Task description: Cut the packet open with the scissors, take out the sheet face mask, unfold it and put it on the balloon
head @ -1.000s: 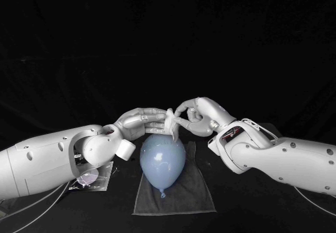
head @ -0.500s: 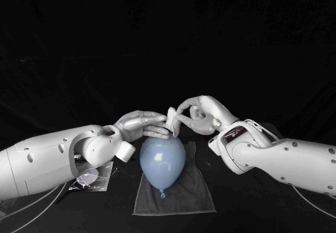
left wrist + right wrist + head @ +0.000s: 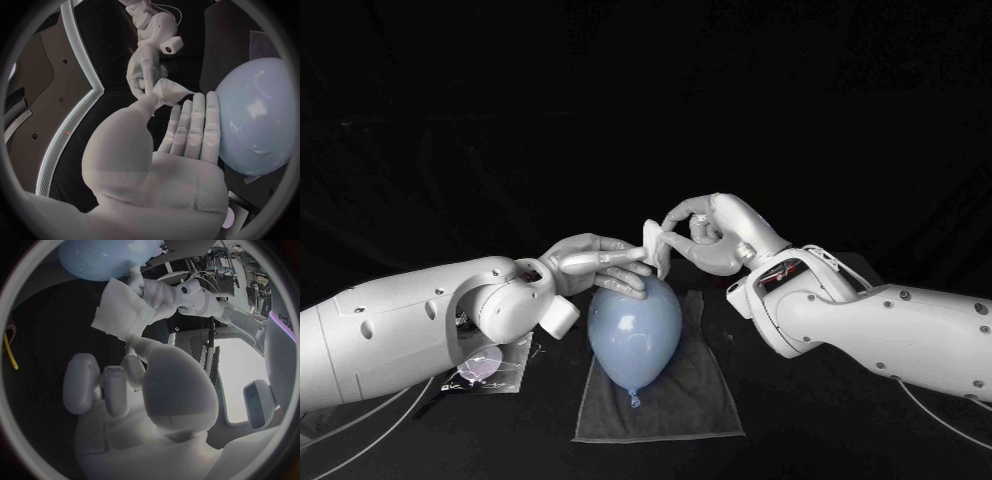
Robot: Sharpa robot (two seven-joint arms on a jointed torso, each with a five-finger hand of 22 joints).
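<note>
**Step in hand: unfolding.** The packet (image 3: 488,368) lay at 8 o'clock of the balloon (image 3: 635,320), which rested on a grey cloth (image 3: 689,410). At the balloon's 12 o'clock, the right hand (image 3: 711,238) pinched the folded mask (image 3: 655,245). The left hand (image 3: 596,262) touched the mask, its grip indiscernible. The next move probably required parting the layers.

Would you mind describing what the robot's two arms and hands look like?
Both the left arm and right arm have rounded white shells dotted with small dark holes. The right wrist carries a dark panel with red marking and a thin white cable. The left hand and right hand are silver.
</note>
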